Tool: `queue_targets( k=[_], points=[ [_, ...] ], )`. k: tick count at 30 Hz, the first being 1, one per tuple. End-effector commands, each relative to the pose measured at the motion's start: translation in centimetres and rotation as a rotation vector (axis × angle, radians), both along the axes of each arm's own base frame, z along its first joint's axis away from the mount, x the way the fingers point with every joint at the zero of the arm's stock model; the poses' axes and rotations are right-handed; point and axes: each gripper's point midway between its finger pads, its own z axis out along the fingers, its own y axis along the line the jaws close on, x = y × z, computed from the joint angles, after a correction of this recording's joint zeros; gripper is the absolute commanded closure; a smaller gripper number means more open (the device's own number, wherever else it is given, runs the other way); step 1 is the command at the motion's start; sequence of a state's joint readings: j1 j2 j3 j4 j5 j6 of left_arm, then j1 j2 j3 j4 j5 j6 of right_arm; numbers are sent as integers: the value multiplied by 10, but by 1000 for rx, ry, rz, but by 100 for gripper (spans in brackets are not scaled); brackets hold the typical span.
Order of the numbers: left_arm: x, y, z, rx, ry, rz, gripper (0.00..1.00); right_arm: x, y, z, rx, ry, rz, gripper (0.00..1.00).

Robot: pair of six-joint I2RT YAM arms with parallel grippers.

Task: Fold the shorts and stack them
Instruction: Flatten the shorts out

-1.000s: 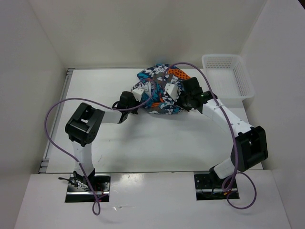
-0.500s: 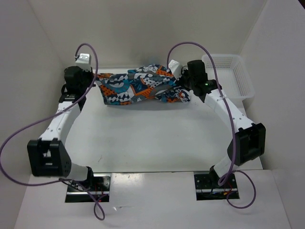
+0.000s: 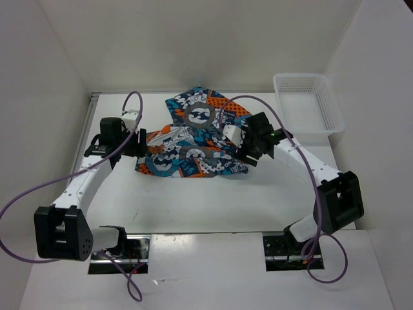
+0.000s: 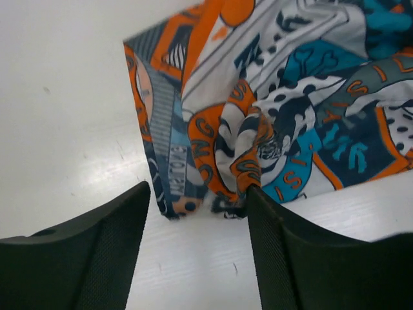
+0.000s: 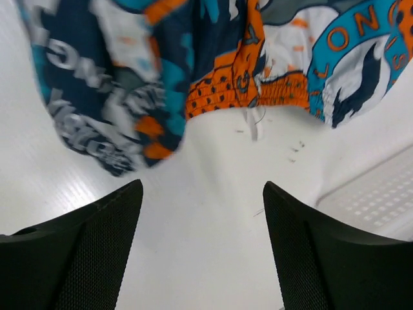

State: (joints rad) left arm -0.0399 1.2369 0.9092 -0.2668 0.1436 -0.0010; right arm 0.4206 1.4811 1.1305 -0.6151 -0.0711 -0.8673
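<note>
Shorts (image 3: 197,139) lie in a rumpled, partly spread heap on the far middle of the white desk (image 3: 193,200), patchwork print up. Left hand (image 4: 198,192) sits at the heap's left edge, fingers apart, a puckered fold of fabric just at its fingertips but not pinched. Right hand (image 5: 203,187) is at the heap's right edge, fingers likewise apart over bare desk, the hem just ahead of them. Neither hand holds anything. White mesh basket (image 3: 330,110) stands at the far right corner, apart from the shorts.
</note>
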Motion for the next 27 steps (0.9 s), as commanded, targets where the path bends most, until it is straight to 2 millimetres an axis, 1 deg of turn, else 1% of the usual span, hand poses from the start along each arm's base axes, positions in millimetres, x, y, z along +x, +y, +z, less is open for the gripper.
queue_targets(
  k=[1,2,3,4,5,6,7,8,9,10,11,12,13,14,15,16,17,18,19,20,21,22,23,24,25,26,27],
  points=[
    [-5,16,0,-18,80,35,30,0,-9,34,75,-77,-73,19],
    [-6,18,-2,-30,109,38,28,9,-8,57,167,-90,-139,18],
    [-14,19,-6,-48,164,37,28,21,-26,72,241,-101,-228,17],
    [-12,25,1,-68,172,50,27,22,-21,86,345,-76,-237,13],
    [-17,20,-5,-105,219,25,25,29,-24,100,414,-75,-275,11],
    [-29,16,-15,-124,292,16,25,27,-23,100,485,-32,-329,9],
    [-33,13,-24,-136,335,10,24,20,-14,93,528,21,-316,9],
    [-40,11,-32,-148,371,5,24,11,-9,88,552,63,-315,9],
    [-46,10,-38,-150,395,6,23,5,-4,82,600,115,-356,9],
    [-50,10,-47,-153,423,8,23,-5,0,65,619,183,-378,11],
    [-55,14,-58,-136,438,23,23,-9,0,55,623,210,-400,13],
    [-57,16,-64,-125,446,34,23,-15,1,46,620,238,-402,15],
    [-59,19,-69,-112,451,45,23,-21,0,22,598,293,-422,16],
    [-58,24,-73,-85,445,66,23,-22,-4,11,567,302,-424,16],
    [-63,26,-80,-79,463,72,23,-25,-8,-2,526,308,-400,16],
    [-64,25,-82,-79,463,72,22,-25,-12,-15,467,307,-403,16],
    [-62,31,-85,-56,453,91,22,-25,-12,-17,428,285,-377,16],
    [-61,34,-88,-42,449,101,22,-28,-13,-28,357,276,-320,16],
    [-61,36,-90,-33,446,109,22,-36,-3,-35,302,269,-254,16],
    [-63,37,-96,-25,459,116,20,-34,-6,-40,234,244,-237,16],
    [-61,41,-96,-9,449,129,20,-37,-5,-43,191,230,-191,16],
    [-61,41,-96,-9,449,129,19,-40,3,-47,161,228,-146,16],
    [-61,41,-96,-9,449,129,19,-40,4,-47,137,215,-121,16],
    [-64,39,-96,-16,462,123,17,-41,8,-47,119,206,-94,16],
    [-60,40,-95,-16,447,123,15,-42,12,-47,96,192,-56,16],
    [-56,40,-96,-16,436,123,13,-48,23,-46,78,185,-7,16],
    [-59,37,-105,-14,448,114,11,-51,27,-50,63,181,19,16]
  ],
)
